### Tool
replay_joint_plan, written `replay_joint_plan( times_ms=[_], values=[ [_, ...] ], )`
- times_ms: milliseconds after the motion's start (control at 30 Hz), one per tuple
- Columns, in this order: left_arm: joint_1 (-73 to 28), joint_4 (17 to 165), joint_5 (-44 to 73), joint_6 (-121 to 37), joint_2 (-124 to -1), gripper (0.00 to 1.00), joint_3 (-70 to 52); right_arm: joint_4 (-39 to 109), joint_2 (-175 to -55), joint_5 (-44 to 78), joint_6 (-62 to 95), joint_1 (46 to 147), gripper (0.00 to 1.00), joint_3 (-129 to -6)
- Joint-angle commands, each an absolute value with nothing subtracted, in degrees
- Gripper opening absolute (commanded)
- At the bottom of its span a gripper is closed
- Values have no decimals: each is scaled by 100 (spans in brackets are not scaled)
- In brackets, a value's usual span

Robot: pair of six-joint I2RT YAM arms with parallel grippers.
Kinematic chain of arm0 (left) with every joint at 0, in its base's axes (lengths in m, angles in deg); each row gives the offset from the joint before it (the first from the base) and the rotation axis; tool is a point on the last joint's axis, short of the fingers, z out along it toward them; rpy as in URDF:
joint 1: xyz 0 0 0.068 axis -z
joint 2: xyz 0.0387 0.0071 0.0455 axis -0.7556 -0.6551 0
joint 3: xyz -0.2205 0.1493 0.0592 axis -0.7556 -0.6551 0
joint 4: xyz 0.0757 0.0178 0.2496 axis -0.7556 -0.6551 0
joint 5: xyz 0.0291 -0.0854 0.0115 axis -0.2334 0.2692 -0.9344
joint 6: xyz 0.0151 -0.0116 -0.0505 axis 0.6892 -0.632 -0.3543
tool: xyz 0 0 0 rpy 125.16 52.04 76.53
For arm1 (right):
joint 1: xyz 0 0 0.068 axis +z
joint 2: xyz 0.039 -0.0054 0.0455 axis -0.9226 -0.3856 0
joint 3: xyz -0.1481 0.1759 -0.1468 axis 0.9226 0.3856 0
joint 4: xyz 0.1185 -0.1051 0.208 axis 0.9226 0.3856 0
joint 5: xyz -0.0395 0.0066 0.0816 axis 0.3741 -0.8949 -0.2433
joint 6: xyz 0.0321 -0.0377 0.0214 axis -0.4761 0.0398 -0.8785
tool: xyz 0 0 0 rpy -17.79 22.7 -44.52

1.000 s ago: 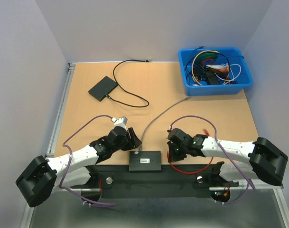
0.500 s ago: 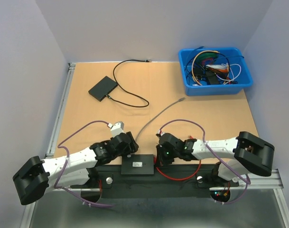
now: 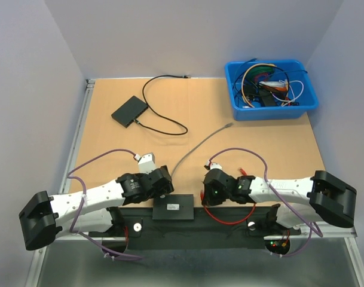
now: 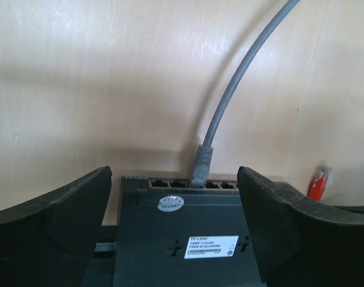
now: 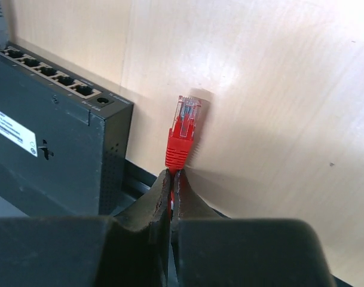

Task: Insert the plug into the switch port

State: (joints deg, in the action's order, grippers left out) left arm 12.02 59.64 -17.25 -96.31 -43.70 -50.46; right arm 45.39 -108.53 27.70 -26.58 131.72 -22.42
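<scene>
Reading the step as a second insertion not yet begun: a grey plug (image 4: 201,164) already sits in one port of the black switch (image 4: 146,239), its grey cable (image 4: 235,84) arching away over the table (image 4: 80,72).

Left gripper (image 4: 174,176) – spread wide, holding nothing. Its right finger is over the switch, the left one just off its left end; contact with the case cannot be judged.

Right gripper (image 5: 171,176) – pinched tight on the red plug (image 5: 183,128), nipping the lead right behind the boot so the clear connector sticks out past the fingertips.

Position: the red plug hangs just beside the right end of the switch, apart from it, with its tip pointing toward the far side of the table. The open ports (image 5: 50,75) also face that way, so the plug is not aimed at any of them.

Next move, as judged: carry the plug round in front of the port row, turn it back toward the switch, square it to a free opening and push straight in. Gripped behind the boot, the connector may tilt on contact. The switch looks loose on the table, so the left gripper may need to brace it.

Writing: the white label (image 4: 204,246) on top appears headed TP-LINK; the round sticker reads TP-LINK too; the smaller lines are too small to read.
</scene>
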Motion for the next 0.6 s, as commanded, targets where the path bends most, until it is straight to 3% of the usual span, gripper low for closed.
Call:
replay_joint_plan(
  times_ms=[0,567],
  values=[
    [1482,5381,-1559,-10129,-4363,99,-4950,5020,-10666,3141,-2623,13156,0,-2275],
    [2124,7241,-767,-10236,-4654,99,-5679,4221,-11121,2544,-2712,13270,0,-2353]
  ],
)
